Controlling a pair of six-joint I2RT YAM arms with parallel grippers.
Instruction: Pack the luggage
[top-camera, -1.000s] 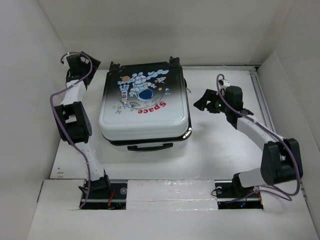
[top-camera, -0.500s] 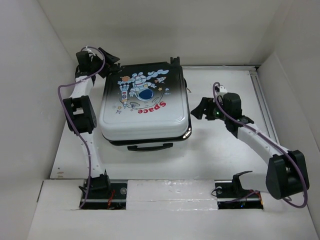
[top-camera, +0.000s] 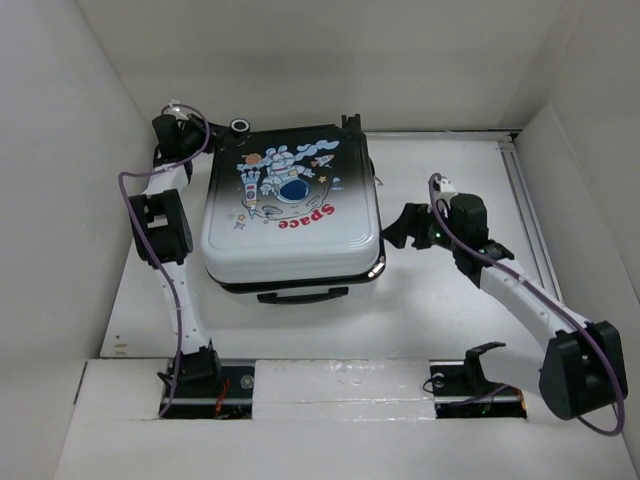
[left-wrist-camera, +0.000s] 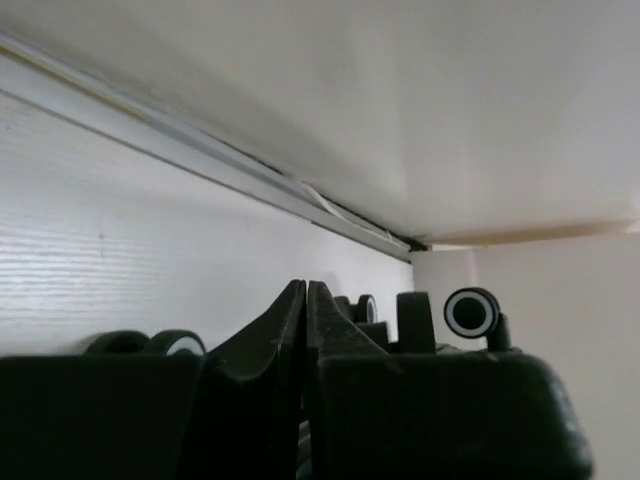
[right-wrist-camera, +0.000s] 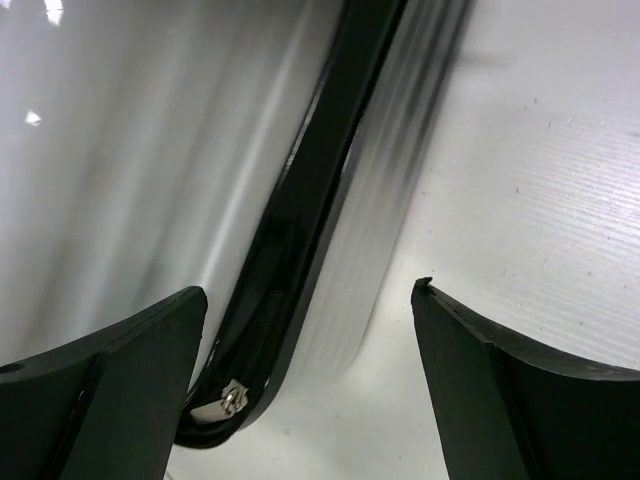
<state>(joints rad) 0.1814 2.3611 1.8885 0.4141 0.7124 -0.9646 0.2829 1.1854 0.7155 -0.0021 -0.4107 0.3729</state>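
**A:** How far along is the packing judged to be?

**B:** The luggage (top-camera: 290, 210) is laid flat on the table (top-camera: 440, 300), print up, with its lid already lowered onto the base. No contents can be seen. A zipper pull (right-wrist-camera: 230, 398) is found at the rounded corner of the seam, so zipping is judged to be what is left. How much of the seam is fastened cannot be told.

**A:** And the end effectors?

**B:** The right end effector (top-camera: 398, 226) is held spread wide with nothing grasped, just beside the case's right edge and aimed at the seam. The left end effector (left-wrist-camera: 305, 300) is clenched on nothing, near the wheels (left-wrist-camera: 470, 312) at the far left corner.

**A:** What is changed from a second ago?

**B:** The left end effector has been brought from beside the left wall in to that corner. The right one has been drawn closer to the seam.
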